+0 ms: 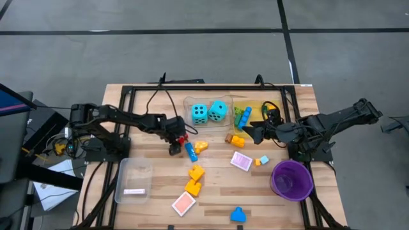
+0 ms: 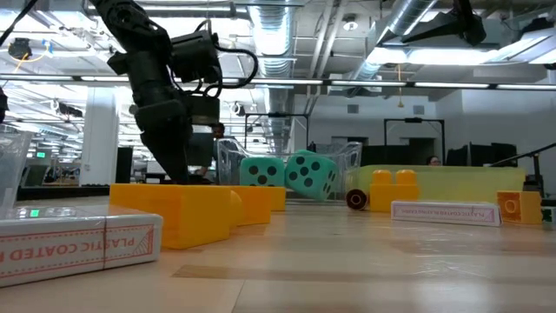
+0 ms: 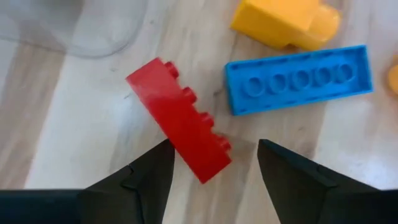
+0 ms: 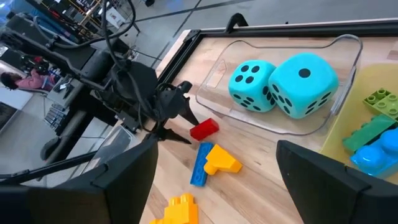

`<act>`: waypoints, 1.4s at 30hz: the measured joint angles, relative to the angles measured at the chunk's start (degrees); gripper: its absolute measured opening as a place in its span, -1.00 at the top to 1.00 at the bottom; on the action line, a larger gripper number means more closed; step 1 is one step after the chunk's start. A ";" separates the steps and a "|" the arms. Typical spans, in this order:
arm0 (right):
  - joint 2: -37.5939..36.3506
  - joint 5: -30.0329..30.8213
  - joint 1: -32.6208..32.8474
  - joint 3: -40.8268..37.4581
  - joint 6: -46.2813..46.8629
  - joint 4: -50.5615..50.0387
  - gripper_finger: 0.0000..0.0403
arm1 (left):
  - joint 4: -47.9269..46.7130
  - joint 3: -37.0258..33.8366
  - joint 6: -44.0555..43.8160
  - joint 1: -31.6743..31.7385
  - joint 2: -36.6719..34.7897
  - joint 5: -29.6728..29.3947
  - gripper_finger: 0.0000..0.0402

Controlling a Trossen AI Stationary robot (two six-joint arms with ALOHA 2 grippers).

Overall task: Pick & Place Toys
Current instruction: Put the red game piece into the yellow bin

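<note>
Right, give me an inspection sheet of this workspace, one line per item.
Surface: wooden table, black frame.
Job's things: two turquoise dice in a clear tray; red brick, blue brick, pink tiles loose on the table.
Clutter: purple bowl, yellow tray, second clear tray.
Grippers: left gripper open around the red brick's end; right gripper open, empty.
Cables: black cable near the left arm.
Surroundings: grey floor; ducts overhead.

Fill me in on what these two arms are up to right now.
The left end effector is open over a red brick lying on the table beside a blue brick, not yet gripping it. The right end effector waits open by the yellow tray. Two turquoise dice sit in a clear tray.
</note>
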 joint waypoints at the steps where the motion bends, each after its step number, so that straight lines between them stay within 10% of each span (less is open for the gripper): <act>1: 0.00 0.02 0.09 0.00 0.01 -0.01 -0.58 | 0.42 0.00 -0.91 -0.52 0.00 -0.36 -0.15; 13: 0.00 0.02 0.09 0.00 -0.15 -0.04 -0.58 | 3.10 -3.00 -13.53 -3.14 0.00 -14.59 -0.04; 28: 0.00 0.00 0.09 0.00 -0.15 -0.07 -0.58 | 7.28 -7.39 -19.38 -6.59 -0.60 -13.66 0.96; 42: 0.51 -0.17 1.93 0.00 -0.15 -0.50 -0.58 | 5.03 -7.43 -5.30 -9.65 -9.02 -18.03 0.14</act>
